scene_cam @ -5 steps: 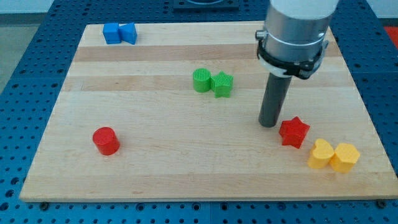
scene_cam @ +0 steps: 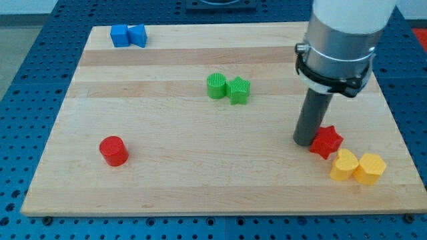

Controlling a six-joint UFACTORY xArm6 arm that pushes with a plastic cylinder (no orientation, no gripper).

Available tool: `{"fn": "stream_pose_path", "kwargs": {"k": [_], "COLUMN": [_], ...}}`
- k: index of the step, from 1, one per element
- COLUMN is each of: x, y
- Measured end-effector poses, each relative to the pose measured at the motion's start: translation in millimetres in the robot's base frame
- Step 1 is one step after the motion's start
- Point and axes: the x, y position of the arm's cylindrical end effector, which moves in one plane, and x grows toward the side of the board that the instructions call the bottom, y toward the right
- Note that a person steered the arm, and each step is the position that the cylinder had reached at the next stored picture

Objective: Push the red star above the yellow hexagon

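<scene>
The arm showed as a broad cylinder, pale grey to white up where the view's top edge cut it off, with a smooth, slightly glossy skin. A black ring clamp circled its lower rim, with small lugs jutting at either side. Below the clamp hung a straight, dark grey rod, far narrower than the cylinder, round in section, ending in my tip (scene_cam: 305, 142), blunt and flat.
</scene>
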Motion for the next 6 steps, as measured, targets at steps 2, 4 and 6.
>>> {"fn": "stream_pose_path", "kwargs": {"k": [2, 4, 6], "x": [0, 0, -23], "y": [28, 48, -56]}}
